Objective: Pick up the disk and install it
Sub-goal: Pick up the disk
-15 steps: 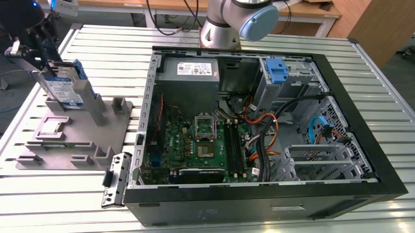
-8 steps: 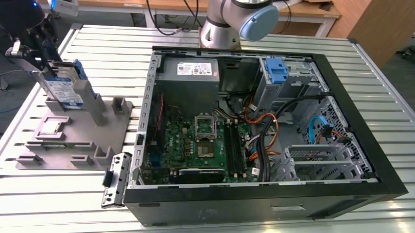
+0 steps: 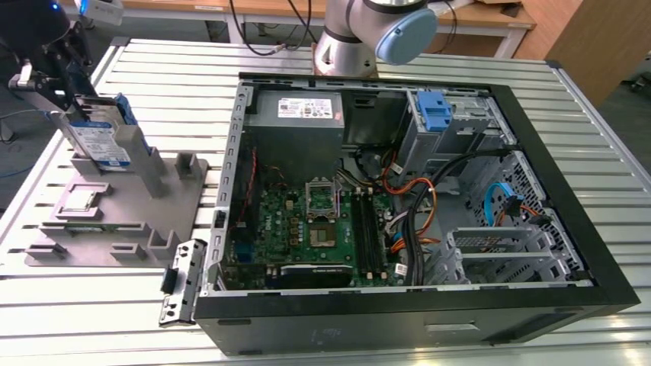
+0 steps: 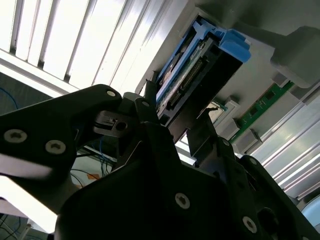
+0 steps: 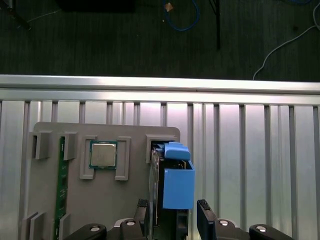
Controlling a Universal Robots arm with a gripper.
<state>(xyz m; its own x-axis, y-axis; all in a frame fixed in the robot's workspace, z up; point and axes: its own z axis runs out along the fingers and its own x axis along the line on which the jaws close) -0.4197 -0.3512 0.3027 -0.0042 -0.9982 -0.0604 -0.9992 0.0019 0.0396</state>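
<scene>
I held the gripper [image 5: 172, 214] open, one finger either side of the disk [image 5: 178, 186], which stood on edge in a corner slot of the grey fixture [image 5: 131, 197], directly beneath the wrist, its long axis pointing up at it.
</scene>
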